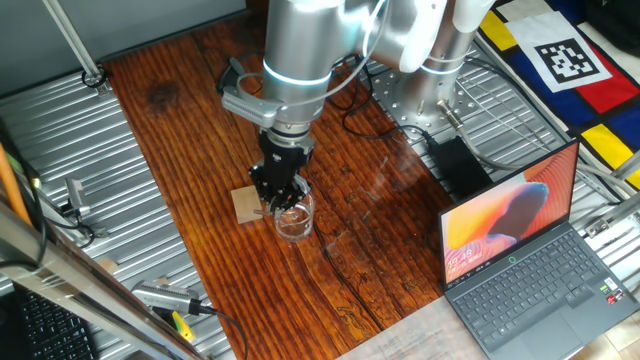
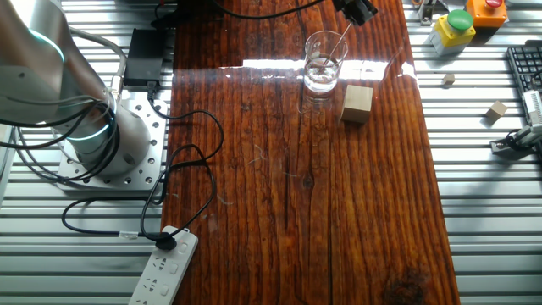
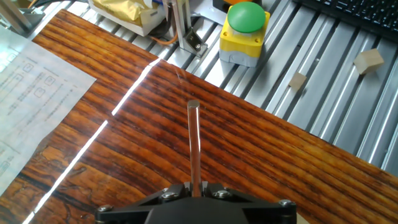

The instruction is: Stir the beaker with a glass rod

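The beaker (image 1: pixel 295 217) is a small clear glass cylinder on the dark wooden table, also in the other fixed view (image 2: pixel 323 69). My gripper (image 1: pixel 279 198) hangs just above its rim, partly cut off at the top of the other fixed view (image 2: pixel 356 10). It is shut on a glass rod (image 3: pixel 194 143). The rod slants from the jaws down outside the beaker, its tip free in the air. In the hand view the rod sticks out straight ahead over the table, and the beaker does not show there.
A tan wooden block (image 1: pixel 245 205) (image 2: pixel 356 103) sits right beside the beaker. An open laptop (image 1: pixel 520 260) stands at the right. A green button on a yellow box (image 3: pixel 244 34), small wood blocks (image 3: pixel 368 60) and a paper sheet (image 3: pixel 31 93) lie around. Cables (image 2: pixel 182 169) cross the table.
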{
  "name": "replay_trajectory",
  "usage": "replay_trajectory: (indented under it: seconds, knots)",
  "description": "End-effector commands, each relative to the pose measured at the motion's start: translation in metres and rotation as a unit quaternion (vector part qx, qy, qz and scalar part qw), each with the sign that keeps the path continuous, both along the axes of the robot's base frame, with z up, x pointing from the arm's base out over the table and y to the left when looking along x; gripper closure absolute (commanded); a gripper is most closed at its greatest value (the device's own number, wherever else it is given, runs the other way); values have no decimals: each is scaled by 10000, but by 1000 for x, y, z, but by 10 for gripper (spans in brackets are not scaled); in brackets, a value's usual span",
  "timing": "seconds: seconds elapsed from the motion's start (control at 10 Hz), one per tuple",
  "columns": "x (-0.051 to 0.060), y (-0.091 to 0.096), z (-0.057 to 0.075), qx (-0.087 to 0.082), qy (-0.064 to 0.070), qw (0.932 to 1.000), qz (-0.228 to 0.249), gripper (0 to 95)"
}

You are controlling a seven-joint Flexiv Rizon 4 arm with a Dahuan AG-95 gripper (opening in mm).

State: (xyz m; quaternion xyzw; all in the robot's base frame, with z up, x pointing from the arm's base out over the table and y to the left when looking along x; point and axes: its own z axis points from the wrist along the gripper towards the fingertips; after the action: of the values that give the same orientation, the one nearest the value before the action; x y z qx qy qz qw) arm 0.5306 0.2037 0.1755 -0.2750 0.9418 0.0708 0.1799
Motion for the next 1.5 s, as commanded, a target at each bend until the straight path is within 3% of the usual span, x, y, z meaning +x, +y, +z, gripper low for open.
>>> replay_trajectory:
  seconds: [0.1,0.4,0.5,1.1,1.3,1.4,1.5]
  knots:
    - [-1,0,-1,-7,1,10000,-4,950]
    - [0,1,-1,-9,-38,10000,-23,950]
    - [0,1,-1,-22,-51,10000,-9,760]
    - [-2,1,-1,-25,-43,10000,35,760]
    - [-5,-2,1,-67,67,9999,104,760]
    - [-12,-11,7,-183,379,9988,245,760]
    - [-17,-18,11,-499,764,9952,341,950]
